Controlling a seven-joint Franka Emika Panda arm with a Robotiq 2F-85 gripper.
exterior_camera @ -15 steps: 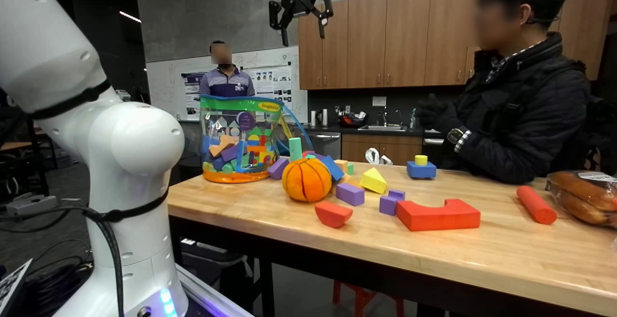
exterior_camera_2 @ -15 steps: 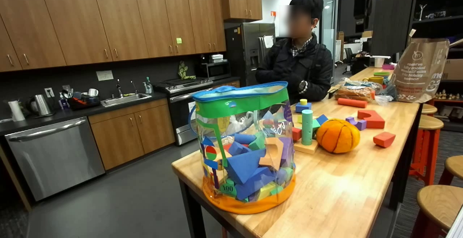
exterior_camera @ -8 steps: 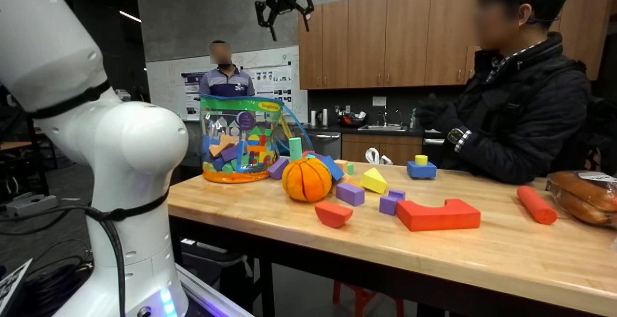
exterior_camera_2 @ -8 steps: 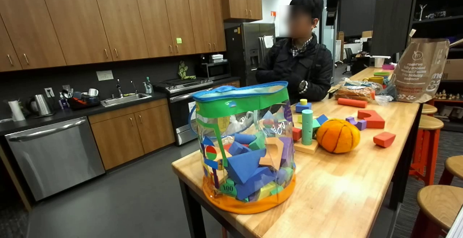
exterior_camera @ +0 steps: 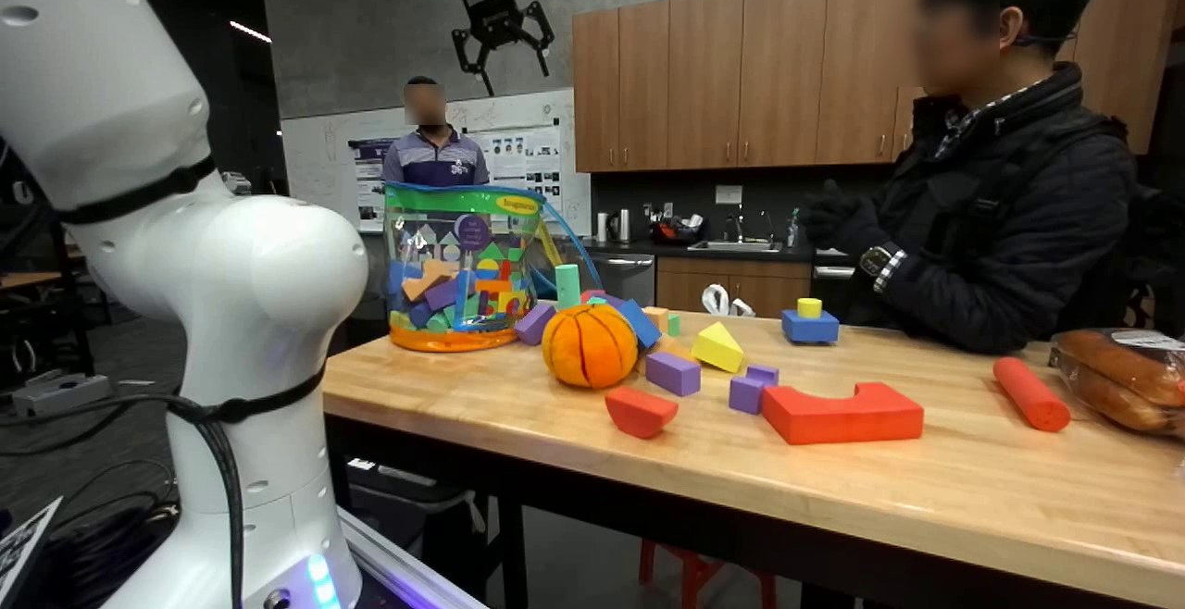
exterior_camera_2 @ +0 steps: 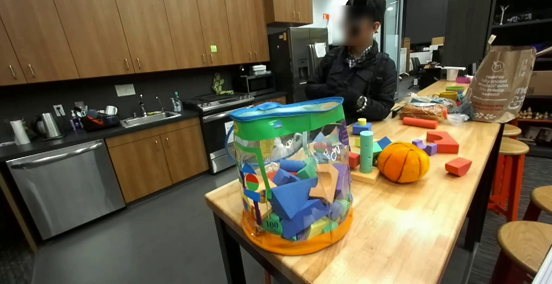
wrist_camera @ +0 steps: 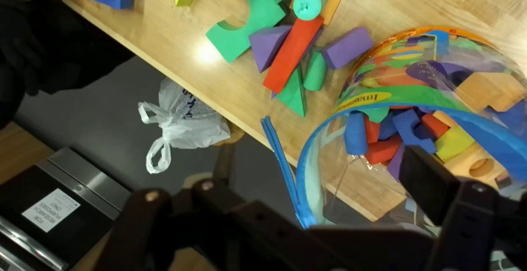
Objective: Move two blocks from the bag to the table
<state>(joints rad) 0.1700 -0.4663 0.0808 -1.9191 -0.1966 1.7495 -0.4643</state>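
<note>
The clear plastic bag with green band and blue rim stands upright and open at the top on the end of the wooden table [exterior_camera: 833,489]. The bag shows in both exterior views [exterior_camera: 435,197] [exterior_camera_2: 293,124]; its blue rim shows in the wrist view [wrist_camera: 301,176]. Inside lie many blocks, among them a blue triangle block [exterior_camera_2: 291,200], a blue cylinder [wrist_camera: 355,133] and a red block [wrist_camera: 383,149]. My gripper [exterior_camera: 517,81] is open and empty, high above the bag. In the wrist view one finger [wrist_camera: 430,184] appears over the bag's mouth.
Loose blocks lie beside the bag, including a red bar [wrist_camera: 294,54] and an upright green cylinder [exterior_camera_2: 366,152]. An orange ball [exterior_camera: 592,347] sits near them. A red arch [exterior_camera: 842,415] lies farther along. A person [exterior_camera: 1009,183] stands at the table's far side.
My gripper has moved left in an exterior view, to above the bag, with its fingers still open. Part of it now shows at the top of an exterior view, before the person. The blocks have not moved.
</note>
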